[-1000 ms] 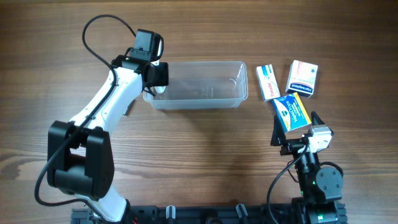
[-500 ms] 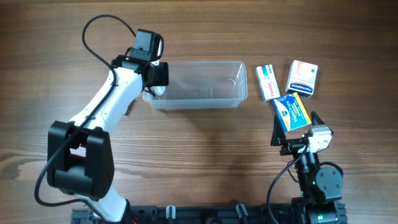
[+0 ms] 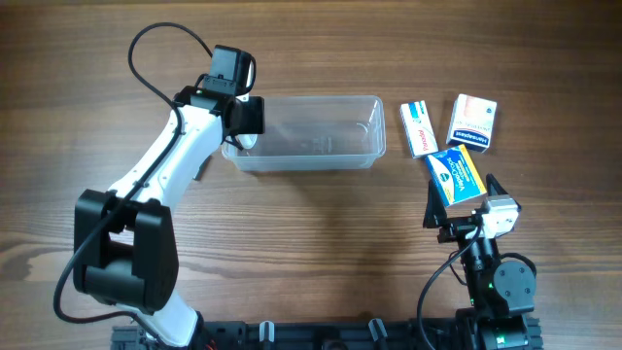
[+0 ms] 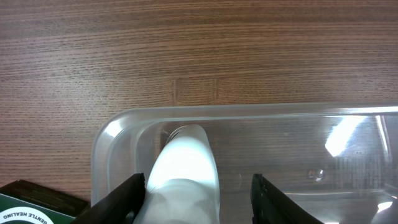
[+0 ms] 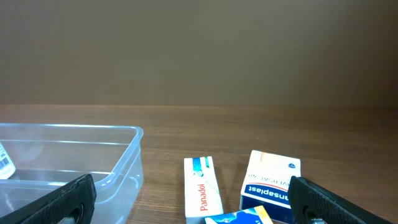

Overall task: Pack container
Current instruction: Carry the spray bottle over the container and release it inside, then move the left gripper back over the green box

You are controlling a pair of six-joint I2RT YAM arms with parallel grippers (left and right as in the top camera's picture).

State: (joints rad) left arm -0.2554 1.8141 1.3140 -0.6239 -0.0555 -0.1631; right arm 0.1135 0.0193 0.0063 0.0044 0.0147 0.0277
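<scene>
1. Clear tub (image 3: 321, 161) sits just left of three small boxes (image 3: 471, 122).
2. Left gripper (image 4: 198, 188) is parted around a white bottle (image 4: 185, 163) inside the tub's left end, grip looks loose, I think.
3. Right gripper (image 5: 189, 190) is wide open and empty.

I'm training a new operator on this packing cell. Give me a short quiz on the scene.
1. True or false: the bottle is inside the container.
2. How many boxes sit outside the container?
3. Fill in: the ___ gripper straddles the bottle.

Key
1. True.
2. Four: Panadol box, orange-topped box, blue box, green box.
3. The left gripper.
</scene>
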